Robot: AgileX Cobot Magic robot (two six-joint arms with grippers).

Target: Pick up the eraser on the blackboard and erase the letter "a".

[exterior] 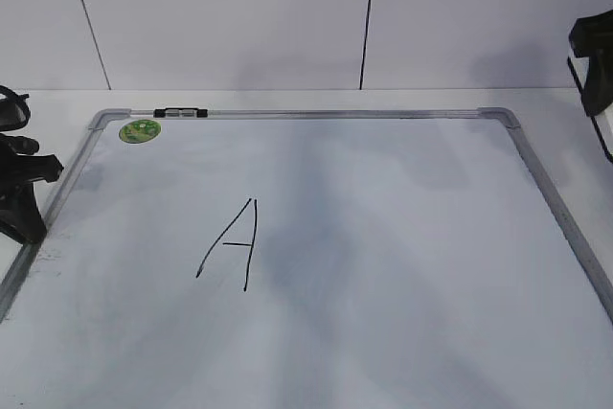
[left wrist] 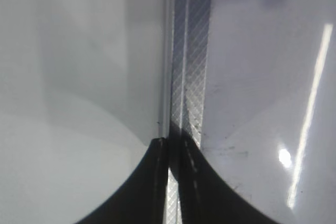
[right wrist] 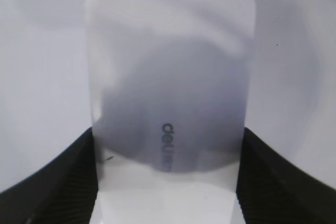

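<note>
The blackboard [exterior: 402, 237] is a white board with a silver frame and lies flat, filling the exterior view. No lowercase "a" shows on it in any view; only a tall capital "A" [exterior: 235, 244] is written left of centre. The eraser [right wrist: 168, 103], white with grey lettering, sits between my right gripper's black fingers [right wrist: 167, 182], which are shut on its sides. In the exterior view the right gripper [exterior: 591, 55] is at the far right edge, beyond the board's corner. My left gripper [left wrist: 173, 145] is shut and empty, resting on the board's left frame [left wrist: 191, 51]; it also shows in the exterior view [exterior: 24, 189].
A round green magnet [exterior: 140, 130] sits in the board's far left corner. A black clip [exterior: 180, 113] is on the top frame beside it. A white wall stands behind the board.
</note>
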